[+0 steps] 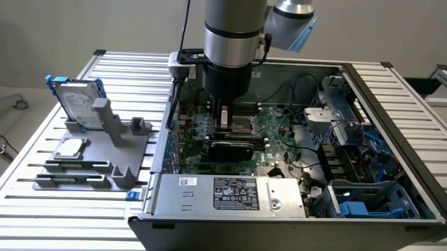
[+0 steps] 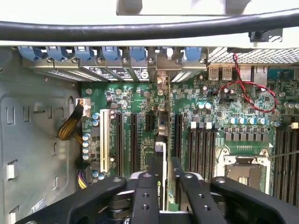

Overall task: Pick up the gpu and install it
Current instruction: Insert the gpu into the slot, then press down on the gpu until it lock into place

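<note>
1. Exterior view: the black gripper [image 1: 225, 128] on the grey arm reaches down into the open dark computer case [image 1: 279, 232], above the green motherboard [image 1: 276, 130].
2. The gpu [image 1: 231, 150], a thin card with a black rectangular cooler, stands on edge at 6 o'clock from the gripper, close under it.
3. Wrist view: the gpu [image 2: 160, 151] runs edge-on through the gripper's [image 2: 162, 170] middle towards its silver end bracket [image 2: 161, 74].
4. Whether the gripper clamps the card cannot be told.
5. At 9 o'clock from the case, a grey plastic stand [image 1: 119, 157] carries a silver hard drive [image 1: 77, 102].
</note>
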`<control>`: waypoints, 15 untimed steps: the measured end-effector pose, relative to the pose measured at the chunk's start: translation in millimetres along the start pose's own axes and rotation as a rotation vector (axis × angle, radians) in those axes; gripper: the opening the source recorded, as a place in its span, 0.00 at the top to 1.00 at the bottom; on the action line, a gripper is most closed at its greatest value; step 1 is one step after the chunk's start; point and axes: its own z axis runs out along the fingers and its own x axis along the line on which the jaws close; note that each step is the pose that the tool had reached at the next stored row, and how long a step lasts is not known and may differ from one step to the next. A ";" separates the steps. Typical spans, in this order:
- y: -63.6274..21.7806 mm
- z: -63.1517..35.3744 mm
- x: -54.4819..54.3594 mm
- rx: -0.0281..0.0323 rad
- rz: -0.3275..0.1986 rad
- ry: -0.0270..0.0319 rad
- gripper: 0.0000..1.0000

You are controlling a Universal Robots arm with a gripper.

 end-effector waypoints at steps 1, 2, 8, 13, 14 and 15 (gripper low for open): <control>0.0 0.0 0.0 0.0000 0.000 0.0000 0.82; 0.0 0.0 0.0 0.0000 0.000 0.0001 0.87; 0.0 -0.1 0.0 -0.0001 0.000 0.0002 0.89; 0.0 -0.1 0.0 -0.0001 0.000 0.0002 0.89; 0.0 -0.1 0.0 -0.0001 0.000 0.0002 0.89; 0.0 -0.1 0.0 -0.0001 0.000 0.0002 0.89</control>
